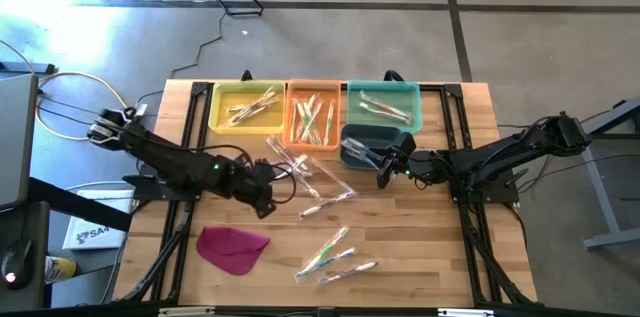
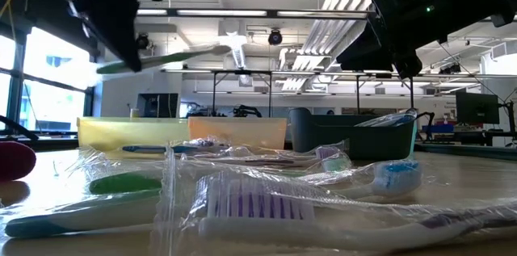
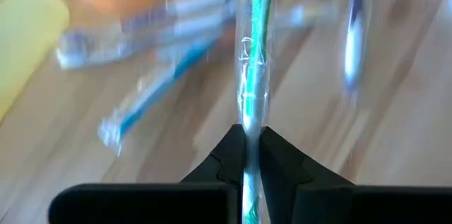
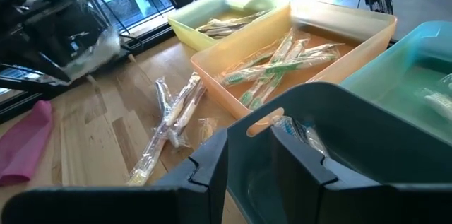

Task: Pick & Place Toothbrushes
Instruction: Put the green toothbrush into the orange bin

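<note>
My left gripper (image 1: 263,195) is shut on a wrapped green toothbrush (image 2: 174,56), lifted above the table's middle left. Several more wrapped toothbrushes lie loose on the wood (image 1: 330,197), (image 1: 335,254). Others lie in the yellow bin (image 1: 225,117), the orange bin (image 1: 297,122) and the teal bin (image 1: 412,107). My right gripper (image 4: 248,164) hangs open above the near edge of the dark bin (image 1: 352,142), which has a toothbrush (image 4: 300,133) inside. Nothing is between its fingers. My left gripper pinches the green toothbrush's handle (image 3: 249,114) through the clear wrapper between its two fingers (image 3: 229,150). The brush runs on past the fingertips. It is lifted clear of the table and lies about level, its white head (image 2: 229,48) pointing away from the gripper.
A magenta cloth (image 1: 232,247) lies near the table's front left. The four bins stand in a group along the far edge, the dark one in front of the teal one. Bare wood shows at the front right (image 1: 440,247).
</note>
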`<action>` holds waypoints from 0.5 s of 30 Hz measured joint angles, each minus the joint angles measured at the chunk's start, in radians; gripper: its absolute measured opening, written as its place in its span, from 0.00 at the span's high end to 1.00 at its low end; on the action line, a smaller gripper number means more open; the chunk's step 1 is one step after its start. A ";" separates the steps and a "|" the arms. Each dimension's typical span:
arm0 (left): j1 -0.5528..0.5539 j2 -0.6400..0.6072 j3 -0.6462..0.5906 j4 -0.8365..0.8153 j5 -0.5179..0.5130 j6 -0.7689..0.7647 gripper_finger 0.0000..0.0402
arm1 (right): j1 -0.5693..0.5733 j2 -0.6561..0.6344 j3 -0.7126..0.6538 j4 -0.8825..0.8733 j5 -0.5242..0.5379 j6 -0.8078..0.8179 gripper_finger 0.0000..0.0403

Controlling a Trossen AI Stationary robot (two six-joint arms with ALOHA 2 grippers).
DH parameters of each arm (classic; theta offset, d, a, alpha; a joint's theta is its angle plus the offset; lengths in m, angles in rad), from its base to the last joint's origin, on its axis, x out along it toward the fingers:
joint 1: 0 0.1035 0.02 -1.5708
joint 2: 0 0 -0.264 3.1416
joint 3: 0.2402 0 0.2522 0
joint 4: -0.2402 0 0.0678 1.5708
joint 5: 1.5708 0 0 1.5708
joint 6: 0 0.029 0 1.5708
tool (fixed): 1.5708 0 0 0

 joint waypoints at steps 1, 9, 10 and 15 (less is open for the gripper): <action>0.004 -0.005 -0.013 0.042 -0.025 0.000 0.95 | 0.000 0.000 0.000 0.001 0.000 0.000 0.76; 0.164 -0.010 -0.071 0.239 -0.060 0.203 0.95 | 0.000 0.000 0.000 -0.001 0.000 0.000 0.76; 0.194 -0.010 -0.071 0.251 -0.044 0.237 0.95 | 0.000 0.000 0.000 -0.001 0.000 0.000 0.76; 0.373 -0.010 -0.071 0.345 0.089 0.419 0.95 | 0.001 0.000 0.000 -0.003 -0.008 0.000 0.76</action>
